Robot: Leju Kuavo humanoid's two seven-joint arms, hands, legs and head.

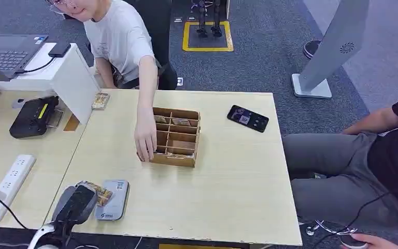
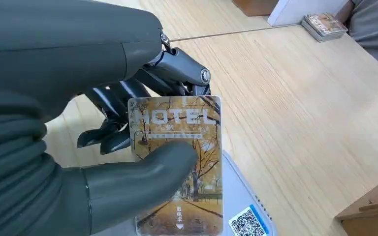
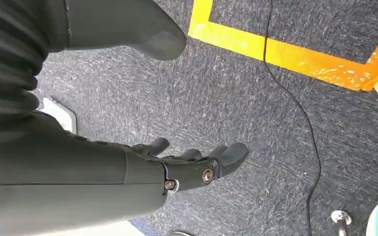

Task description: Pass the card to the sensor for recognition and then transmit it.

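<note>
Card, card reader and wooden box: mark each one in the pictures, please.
card (image 2: 177, 147), left wrist view, on its printed face above the thumb.
card reader (image 1: 115, 203), head view, on its grey top.
wooden box (image 1: 179, 139), head view, on a middle divider.

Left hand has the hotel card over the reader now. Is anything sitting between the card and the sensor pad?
Nothing visible does. The left hand holds the card directly above the grey sensor, with only its thumb across the card's upper face. Whether the card touches the pad cannot be told.
</note>
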